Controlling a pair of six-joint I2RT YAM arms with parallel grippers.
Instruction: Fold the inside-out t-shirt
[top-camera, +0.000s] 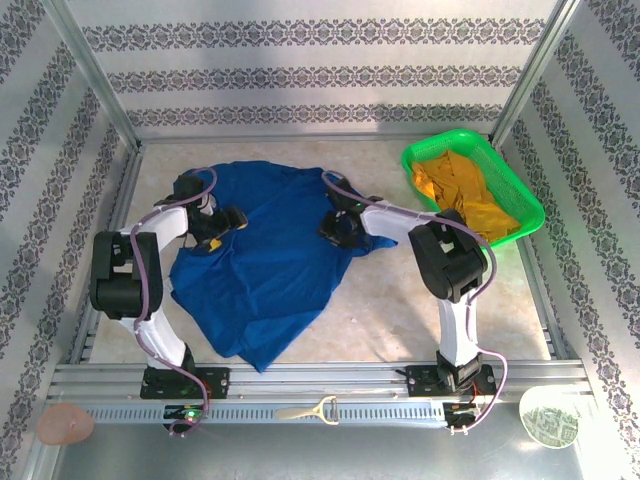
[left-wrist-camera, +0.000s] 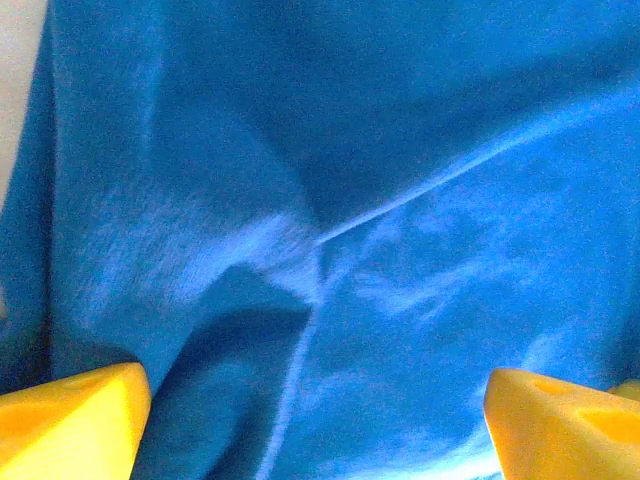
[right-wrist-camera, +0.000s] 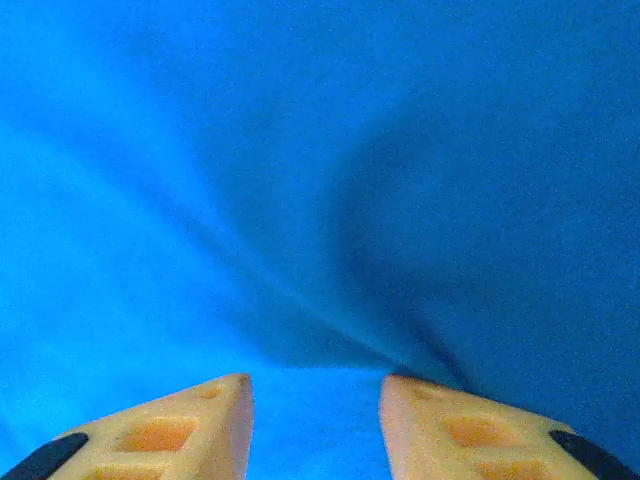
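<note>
Top external view: t-shirt (top-camera: 270, 265) lies rumpled mid-table (top-camera: 400, 310), long axis running from far-centre to near-left; both pincers work its far half; left gripper (top-camera: 224, 228) near the left edge, jaws spread wide over cloth; right gripper (top-camera: 336, 228) near the right edge, jaws half spread astride a crease; I judge the right nearer a grasp.
</note>
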